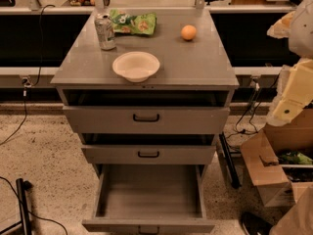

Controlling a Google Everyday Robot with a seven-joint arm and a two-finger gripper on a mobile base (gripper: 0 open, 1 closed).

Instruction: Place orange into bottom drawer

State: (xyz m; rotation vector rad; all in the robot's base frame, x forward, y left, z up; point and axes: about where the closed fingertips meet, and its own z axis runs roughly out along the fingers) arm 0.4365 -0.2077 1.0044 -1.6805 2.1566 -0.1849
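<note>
The orange [189,32] sits on the grey cabinet top [195,65], at the back right. The bottom drawer [149,192] is pulled far out toward me, and its flat grey floor is bare. Its dark handle shows at the lower edge. The two upper drawers [146,119] are partly open. My gripper [289,99] is at the right edge of the view, a pale yellowish arm part held well to the right of the cabinet, higher than the drawers and away from the orange.
On the cabinet top stand a soda can [104,32], a green chip bag [133,22] and a white bowl [136,65] near the front. An open cardboard box [274,168] is on the floor at right. Cables and a black stand [22,204] lie at left.
</note>
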